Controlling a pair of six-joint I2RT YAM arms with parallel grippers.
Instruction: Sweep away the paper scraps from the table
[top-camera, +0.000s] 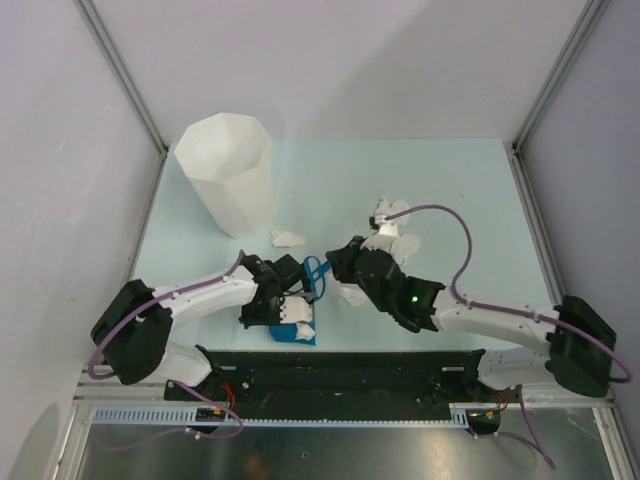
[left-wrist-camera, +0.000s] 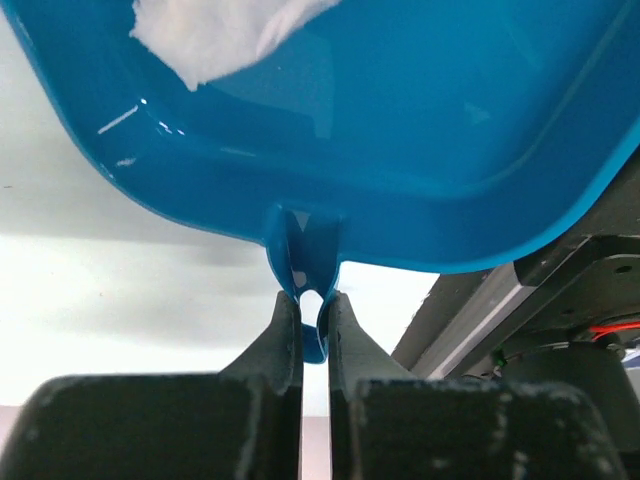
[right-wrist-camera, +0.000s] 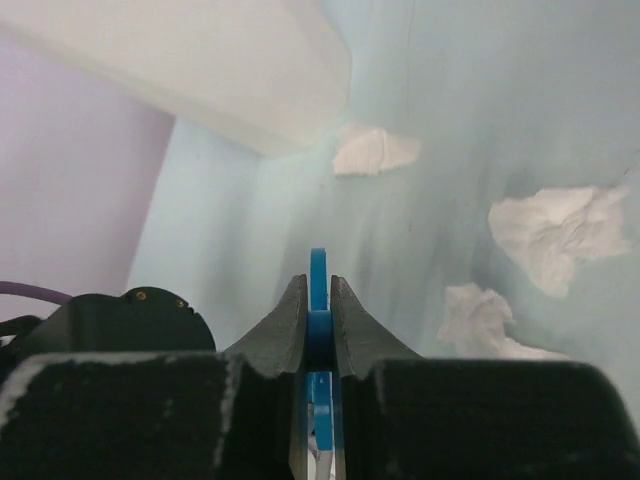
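Worktop comes first: pale mint green, with both arms crowded at its 6 o'clock edge. At 10 o'clock stands the tall white faceted bin.

Next in size is the blue dustpan, low at 6 o'clock. The left claw is pinched tight on its slim handle tab. The right claw is clamped on a thin blue handle, which we judge to be the sweeping tool.

The paper scraps are smallest. A cluster lies at 2 o'clock of centre beside the right arm. One wad sits at the bin's 5 o'clock, and at least one wad is already in the pan.

We see several risks:
- The tab grip is narrow, so the pan could twist or tip and spill its load.
- The wads look light, so a quick stroke might flick them past the pan or against the bin.
- The claws work close together and could knock each other.
- The right arm and its cable could drag the cluster.

Some things we cannot make out:
- The tool's working end is out of sight.
- The left arm hides much of the pan from above, so we cannot tell whether its lip touches the worktop.
- We cannot count the scraps under the right arm.
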